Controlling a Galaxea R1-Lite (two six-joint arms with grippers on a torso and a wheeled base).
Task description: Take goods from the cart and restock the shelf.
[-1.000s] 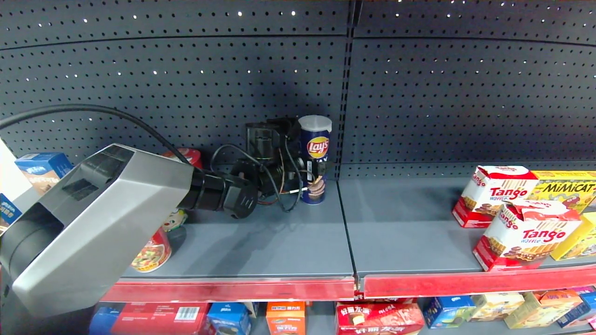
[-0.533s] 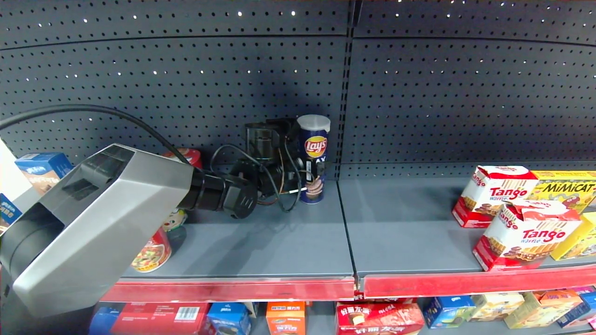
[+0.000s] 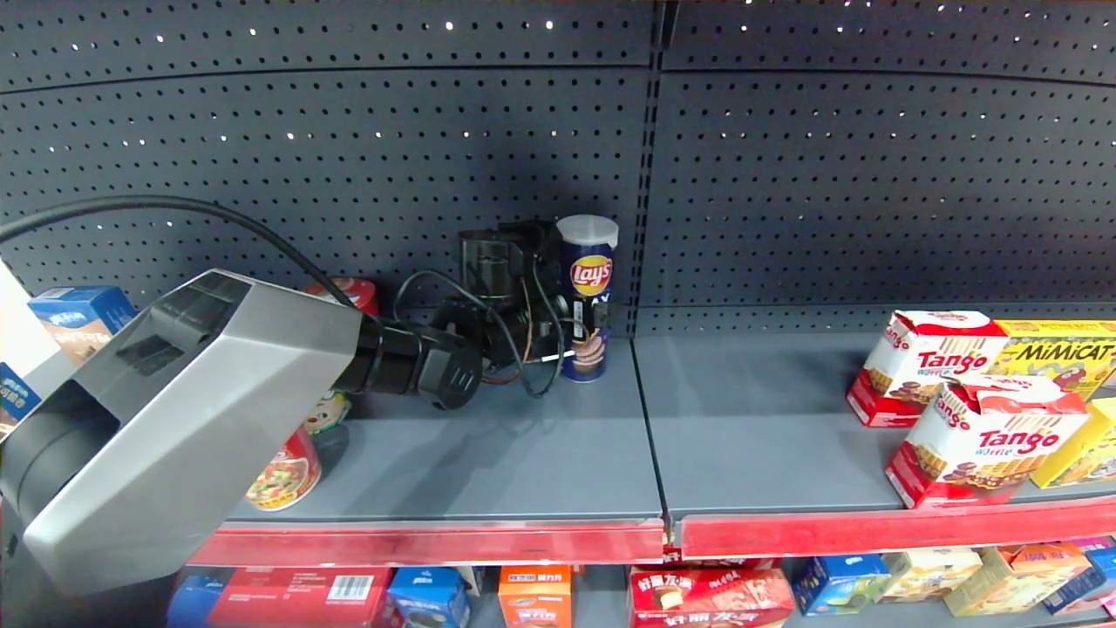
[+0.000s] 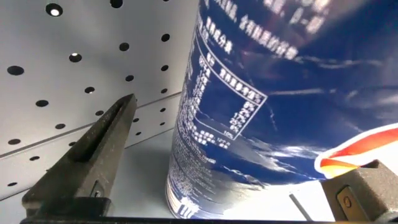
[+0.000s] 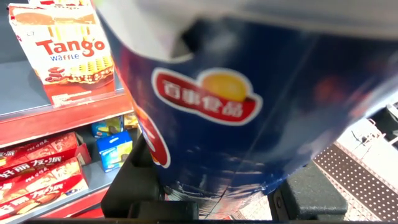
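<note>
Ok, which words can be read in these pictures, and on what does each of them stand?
"Lay's": chip can on the shelf.
"百事食品": second can in the right end effector.
"Tango", "WAFFLE": red-and-white boxes.
"MiMiCAT": yellow box.
Lower-shelf boxes: too small to read.

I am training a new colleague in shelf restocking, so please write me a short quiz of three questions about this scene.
1. True or false: the blue chip can stands upright on the grey shelf.
2. Multiple choice: what does the right tool hold? A) a red bottle B) a second blue can C) a green bag
3. Fill in: seen from the robot, the wafer boxes stand to the ___ of the blue chip can.
Key: 1 true; 2 B; 3 right.
</note>
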